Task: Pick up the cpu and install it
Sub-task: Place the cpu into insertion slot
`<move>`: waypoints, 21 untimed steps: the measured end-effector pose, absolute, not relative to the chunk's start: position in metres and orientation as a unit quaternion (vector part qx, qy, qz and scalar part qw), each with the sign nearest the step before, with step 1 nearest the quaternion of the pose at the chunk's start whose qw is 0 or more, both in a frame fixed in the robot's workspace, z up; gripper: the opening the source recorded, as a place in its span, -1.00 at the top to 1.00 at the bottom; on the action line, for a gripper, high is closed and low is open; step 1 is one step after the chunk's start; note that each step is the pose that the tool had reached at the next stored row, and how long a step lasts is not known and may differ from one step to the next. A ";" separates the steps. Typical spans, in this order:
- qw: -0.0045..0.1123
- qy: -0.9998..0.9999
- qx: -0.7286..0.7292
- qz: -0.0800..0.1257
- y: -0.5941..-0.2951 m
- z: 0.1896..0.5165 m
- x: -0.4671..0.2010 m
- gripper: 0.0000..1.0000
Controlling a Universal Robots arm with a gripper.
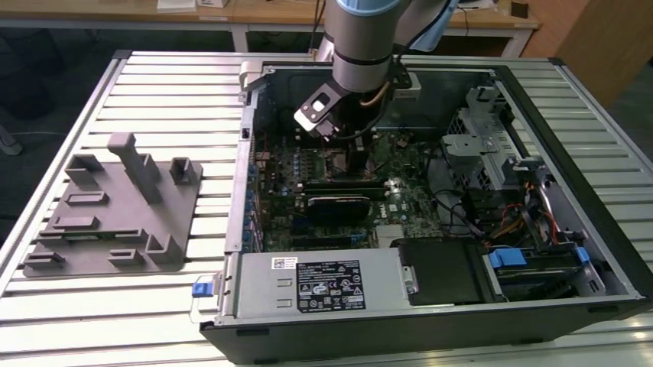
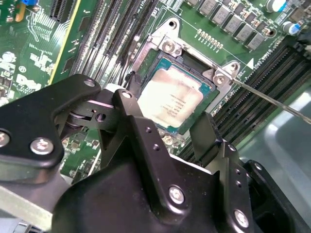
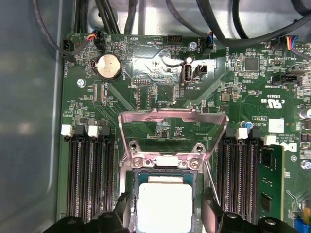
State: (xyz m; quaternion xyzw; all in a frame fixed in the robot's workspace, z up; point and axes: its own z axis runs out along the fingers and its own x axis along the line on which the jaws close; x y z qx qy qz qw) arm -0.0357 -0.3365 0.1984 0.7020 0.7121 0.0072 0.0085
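Cpu (image 2: 172,99) in socket (image 2: 195,62); gripper (image 2: 167,117) spread astride.

I work over a ribbed metal table (image 1: 153,92) whose pale slats catch a soft, even light. Beyond its far edge stands a long wooden desk (image 1: 255,17) on white legs (image 1: 238,37). A brown wooden panel (image 1: 602,46) rises at the exterior view's right, and dark floor (image 1: 51,107) lies below.

Print on label (image 1: 329,284) seemingly unreadable
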 end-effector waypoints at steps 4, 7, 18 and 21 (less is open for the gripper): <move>0.008 0.712 0.702 0.007 -0.337 0.206 -0.036 -0.35; 0.008 0.712 0.702 0.007 -0.336 0.208 -0.036 -0.35; 0.008 0.712 0.702 0.007 -0.336 0.209 -0.036 -0.07; 0.008 0.712 0.702 0.007 -0.337 0.209 -0.036 0.15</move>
